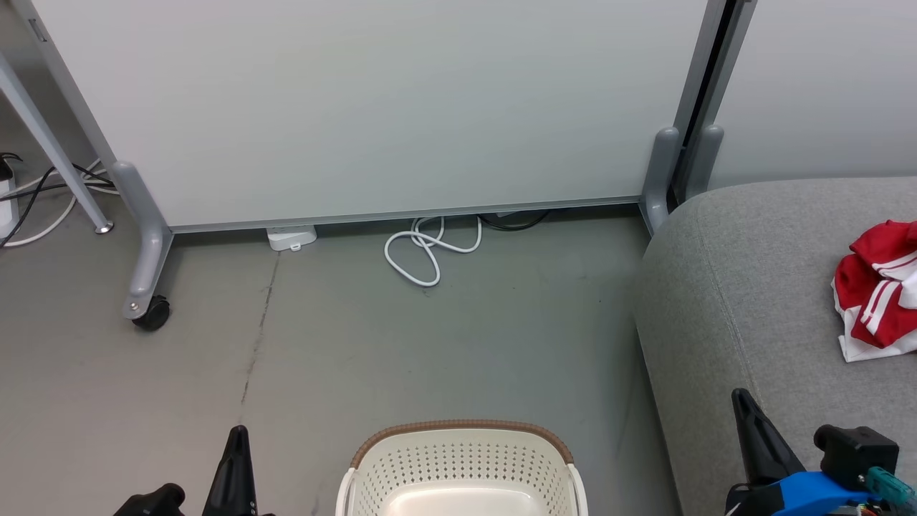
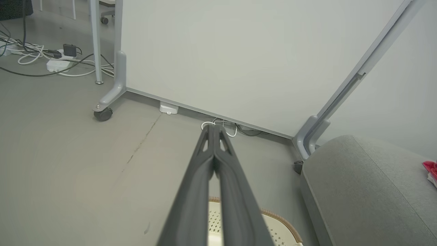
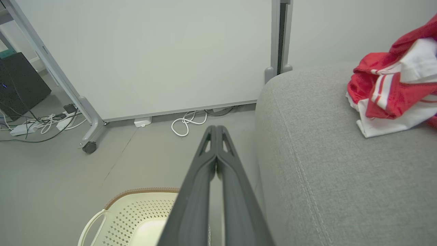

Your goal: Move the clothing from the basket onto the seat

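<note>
Red clothing (image 1: pixel 877 290) with white stripes lies bunched on the light-grey seat (image 1: pixel 745 287) at the right. It shows large in the right wrist view as the clothing (image 3: pixel 392 85) on the seat (image 3: pixel 324 153). The cream basket (image 1: pixel 466 466) with a brown rim stands on the floor at bottom centre; the part of its inside that shows holds nothing. My left gripper (image 2: pixel 214 127) is shut with nothing in it, left of the basket (image 2: pixel 273 229). My right gripper (image 3: pixel 216 127) is shut and holds nothing, between the basket (image 3: pixel 136 215) and the seat.
A wheeled white partition board (image 1: pixel 372 107) stands across the back, with a caster (image 1: pixel 152 313) at its left foot. A coiled white cable (image 1: pixel 423 251) and a small white box (image 1: pixel 291 237) lie at its base. More cables (image 1: pixel 43 193) trail at far left.
</note>
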### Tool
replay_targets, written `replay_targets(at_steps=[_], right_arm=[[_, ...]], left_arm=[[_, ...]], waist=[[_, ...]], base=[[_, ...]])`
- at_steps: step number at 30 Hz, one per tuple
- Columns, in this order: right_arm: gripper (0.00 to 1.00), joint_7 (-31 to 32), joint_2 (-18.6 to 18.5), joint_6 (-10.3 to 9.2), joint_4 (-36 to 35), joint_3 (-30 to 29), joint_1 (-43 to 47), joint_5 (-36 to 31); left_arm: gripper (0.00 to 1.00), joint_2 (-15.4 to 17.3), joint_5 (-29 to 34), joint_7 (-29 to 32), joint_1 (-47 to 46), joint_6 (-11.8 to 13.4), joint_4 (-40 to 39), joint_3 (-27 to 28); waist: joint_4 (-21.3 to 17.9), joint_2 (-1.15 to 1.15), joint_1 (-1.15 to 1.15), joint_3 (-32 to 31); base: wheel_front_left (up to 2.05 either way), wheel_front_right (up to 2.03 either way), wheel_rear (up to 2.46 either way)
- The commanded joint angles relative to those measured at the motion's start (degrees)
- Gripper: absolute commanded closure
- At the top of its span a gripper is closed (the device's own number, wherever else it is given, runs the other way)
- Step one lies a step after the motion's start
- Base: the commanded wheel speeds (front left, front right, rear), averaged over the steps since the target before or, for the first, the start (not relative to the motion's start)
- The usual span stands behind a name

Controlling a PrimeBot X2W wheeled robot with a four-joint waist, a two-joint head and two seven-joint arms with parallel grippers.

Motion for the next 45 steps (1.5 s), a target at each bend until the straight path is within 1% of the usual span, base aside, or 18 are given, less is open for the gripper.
replay_targets(at_steps=[1, 21, 45], right_arm=[[1.00, 0.4, -0.2, 0.00, -0.5, -0.4, -1.2, 3.0], [1.00, 2.6, -0.3, 0.00, 0.2, -0.5, -3.1, 23.7], [1.00, 5.0, -0.3, 0.00, 1.4, -1.0, -5.3, 43.0]], left_arm=[[1.00, 0.1, -2.5, 0.6, -1.3, 0.0, -1.0, 0.6], [1.00, 0.1, -20.2, 5.6, -3.7, -0.1, -2.6, 2.2], [1.00, 0.0, -36.8, 10.5, -6.1, -0.3, -3.9, 3.9]], waist=[[0.0, 0.00, 0.00, 0.0], [-0.5, 0.00, 0.00, 0.2], [-1.2, 0.00, 0.00, 0.3]], base=[[0.00, 0.00, 0.00], [0.00, 0.00, 0.00], [0.00, 0.00, 0.00]])
